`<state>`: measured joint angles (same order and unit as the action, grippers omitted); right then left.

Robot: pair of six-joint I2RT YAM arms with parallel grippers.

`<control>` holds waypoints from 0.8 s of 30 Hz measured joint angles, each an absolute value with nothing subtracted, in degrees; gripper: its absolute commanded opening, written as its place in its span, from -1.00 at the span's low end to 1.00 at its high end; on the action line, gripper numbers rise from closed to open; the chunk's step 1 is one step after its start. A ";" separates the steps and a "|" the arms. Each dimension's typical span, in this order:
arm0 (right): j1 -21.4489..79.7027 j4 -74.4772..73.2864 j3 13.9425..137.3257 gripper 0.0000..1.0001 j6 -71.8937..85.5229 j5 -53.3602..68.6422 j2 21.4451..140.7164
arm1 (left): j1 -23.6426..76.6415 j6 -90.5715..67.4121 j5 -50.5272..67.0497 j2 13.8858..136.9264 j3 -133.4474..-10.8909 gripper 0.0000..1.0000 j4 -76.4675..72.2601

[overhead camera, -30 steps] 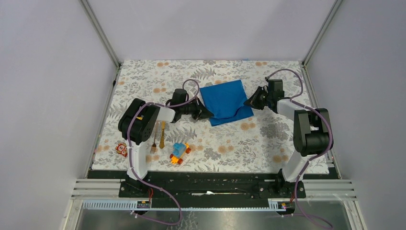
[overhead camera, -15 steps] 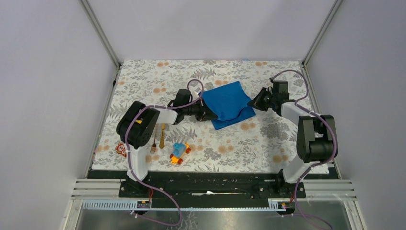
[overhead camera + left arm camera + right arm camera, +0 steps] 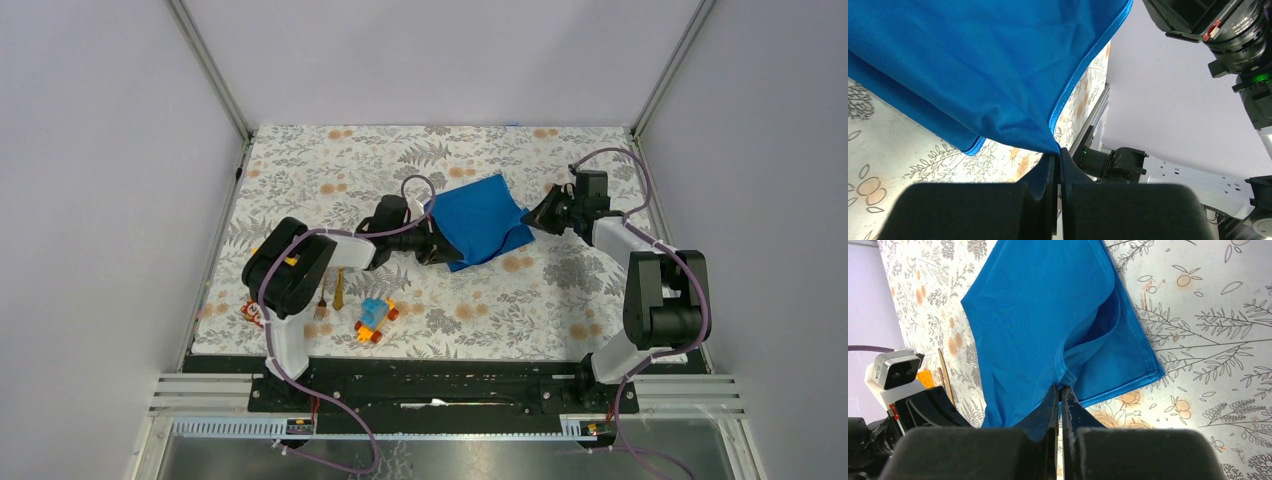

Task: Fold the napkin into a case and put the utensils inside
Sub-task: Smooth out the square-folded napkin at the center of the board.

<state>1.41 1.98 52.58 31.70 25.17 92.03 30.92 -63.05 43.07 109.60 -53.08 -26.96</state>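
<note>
Currently, the step in hand appears to be the fold: both pincers hold a raised layer of the napkin (image 3: pixel 478 218) above the layer beneath. The napkin sits just past the middle of the desk (image 3: pixel 560 300), toward 12 o'clock, partly lifted. The left pincer (image 3: pixel 1058 154) is pressed together on a hemmed corner at the cloth's 8 o'clock side. The right pincer (image 3: pixel 1060 390) is pressed together on a bunched edge at its 3 o'clock side.

To fold well:
- Move both pincers at equal height and pace.
- Hold the edge taut.
- Lay hem on hem before release. Uneven travel is likely to skew the case.

Both arms reach forward and low, forearms angled inward toward each other. The fork (image 3: pixel 321 298) and knife (image 3: pixel 339 288) lie side by side at 8 o'clock on the desk, well apart from the cloth.
</note>
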 measured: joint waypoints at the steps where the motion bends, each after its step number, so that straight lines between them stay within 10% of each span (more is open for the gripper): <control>1: 1.30 1.98 52.29 -1.00 31.66 25.17 92.05 | 31.24 -63.09 43.07 109.78 -52.97 -1.00 -27.07; 24: 0.99 5.87 65.60 -1.00 35.05 27.94 103.77 | 21.02 -59.55 43.38 114.08 -70.39 -1.00 -18.55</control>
